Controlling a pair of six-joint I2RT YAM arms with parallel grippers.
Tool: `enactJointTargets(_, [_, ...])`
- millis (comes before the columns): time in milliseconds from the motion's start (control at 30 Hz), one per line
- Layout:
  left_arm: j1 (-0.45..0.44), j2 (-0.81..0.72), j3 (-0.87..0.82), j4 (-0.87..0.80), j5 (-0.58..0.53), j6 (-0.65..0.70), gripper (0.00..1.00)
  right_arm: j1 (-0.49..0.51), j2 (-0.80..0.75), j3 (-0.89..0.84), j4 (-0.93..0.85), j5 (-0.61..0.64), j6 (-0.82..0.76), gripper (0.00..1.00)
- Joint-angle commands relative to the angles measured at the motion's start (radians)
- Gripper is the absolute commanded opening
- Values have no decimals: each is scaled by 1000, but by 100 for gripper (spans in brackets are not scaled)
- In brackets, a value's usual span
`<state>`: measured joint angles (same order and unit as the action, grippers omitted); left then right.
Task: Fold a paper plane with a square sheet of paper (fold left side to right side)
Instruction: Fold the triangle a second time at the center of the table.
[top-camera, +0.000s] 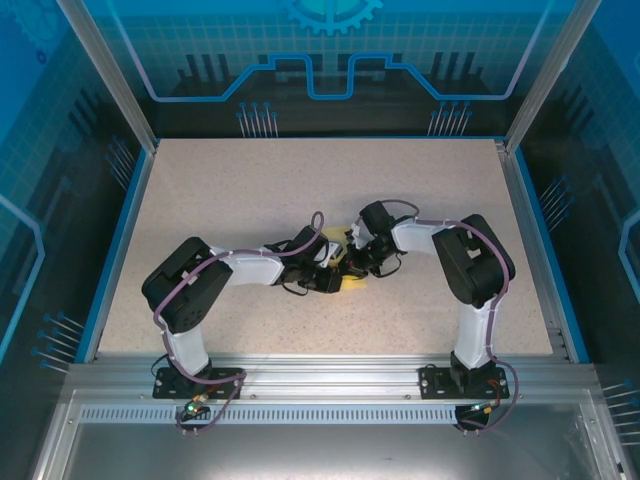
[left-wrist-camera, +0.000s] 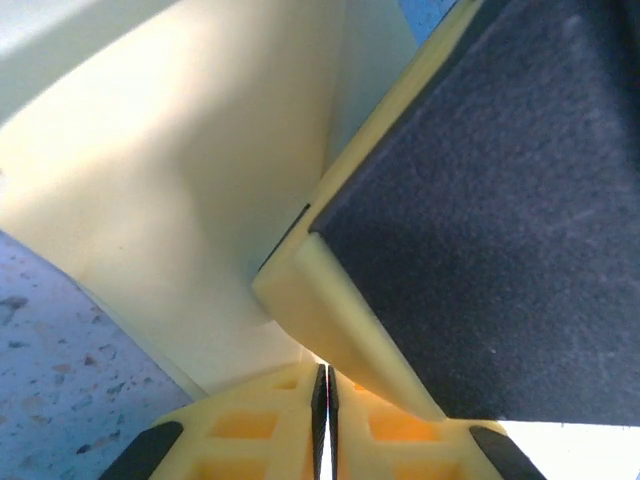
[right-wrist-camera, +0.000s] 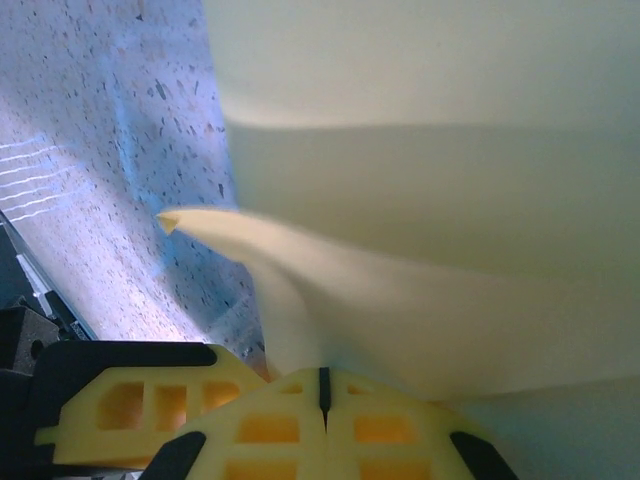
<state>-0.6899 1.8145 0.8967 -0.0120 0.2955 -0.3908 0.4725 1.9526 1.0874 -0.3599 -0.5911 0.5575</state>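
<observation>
The square sheet of paper (top-camera: 352, 284), thin, bright yellow and creased into angled flaps, is at the middle of the speckled beige table (top-camera: 250, 190), held between both claws. The left gripper (left-wrist-camera: 322, 388) is pinched together on its lower edge. The right gripper (right-wrist-camera: 322, 385) clamps a curled fold. A dark, grainy pad (left-wrist-camera: 500, 200) with a pale yellow rim crowds in just beside the sheet.

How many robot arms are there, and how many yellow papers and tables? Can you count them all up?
Black-and-white robot arms: 2 (left, right)
Thin bright-yellow paper sheet: 1
Speckled beige table: 1
Total: 4
</observation>
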Motion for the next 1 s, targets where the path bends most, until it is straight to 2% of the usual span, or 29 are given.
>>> enactJointTargets(0, [0,15,-54,-94,-46,9,14,2,29,31,-34,94,-27,3])
enactJointTargets(500, [1,10,-90,-67,-42,1,14,-124,84,152,-143,186,-119,4])
enactJointTargets(967, [1,-64,-151,-54,-32,-15,16,-176,131,202,-175,170,-152,4])
